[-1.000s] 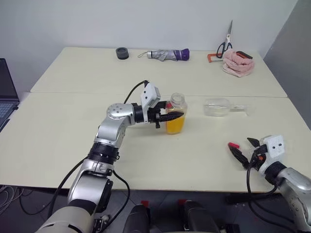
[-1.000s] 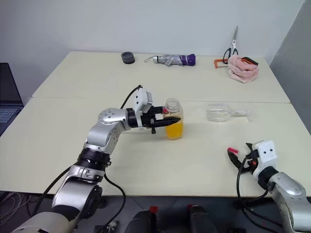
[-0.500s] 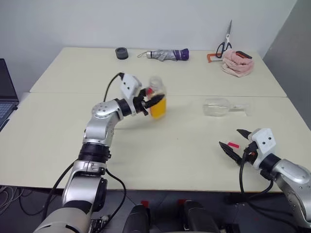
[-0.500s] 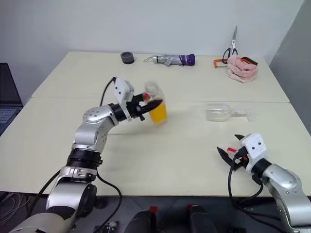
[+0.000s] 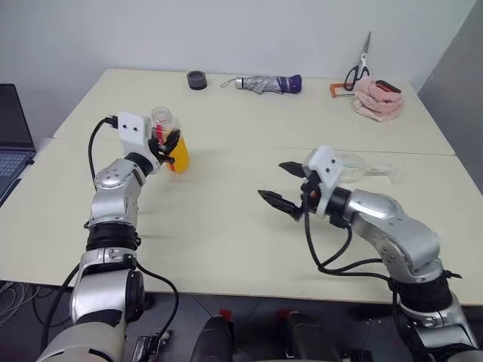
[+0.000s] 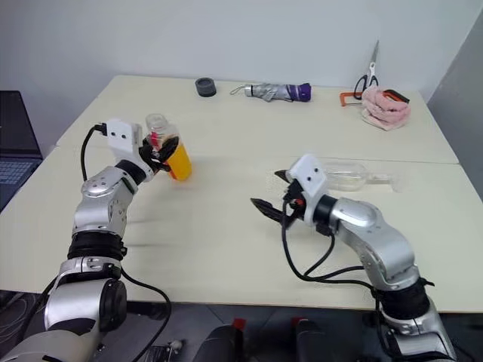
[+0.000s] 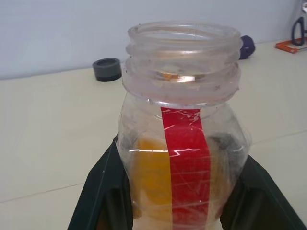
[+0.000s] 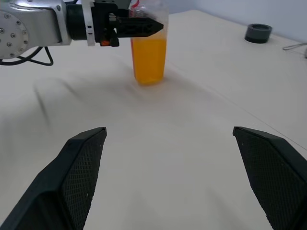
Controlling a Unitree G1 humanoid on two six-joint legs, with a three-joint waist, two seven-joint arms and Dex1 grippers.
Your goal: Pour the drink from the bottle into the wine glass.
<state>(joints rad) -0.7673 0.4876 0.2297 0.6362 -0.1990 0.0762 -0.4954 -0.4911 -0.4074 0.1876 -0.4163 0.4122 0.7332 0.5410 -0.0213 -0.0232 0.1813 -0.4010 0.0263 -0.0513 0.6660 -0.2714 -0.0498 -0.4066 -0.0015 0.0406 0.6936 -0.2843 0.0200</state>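
Observation:
My left gripper [image 5: 167,142] is shut on the bottle [image 5: 175,148], a small clear one with a red label strip [image 7: 184,143], held just above the table's left part. Its neck [image 7: 182,52] is open, with no cap on it. The orange drink [image 8: 148,57] fills the lower half. The wine glass [image 5: 356,161] lies on its side at the right, partly behind my right arm. My right gripper [image 5: 275,181] hangs open over the middle of the table, pointing left toward the bottle, with nothing between its fingers [image 8: 81,167].
Along the far edge lie a black round object [image 5: 197,79], a folded umbrella [image 5: 264,83], scissors [image 5: 362,64] and a pink cloth [image 5: 377,96]. A laptop [image 5: 11,143] sits off the left side. A seam [image 5: 249,149] runs across the table between two joined tabletops.
My left gripper has carried the bottle from the table's middle to the left. My right gripper has risen from the near right edge and swung left to the middle, still open.

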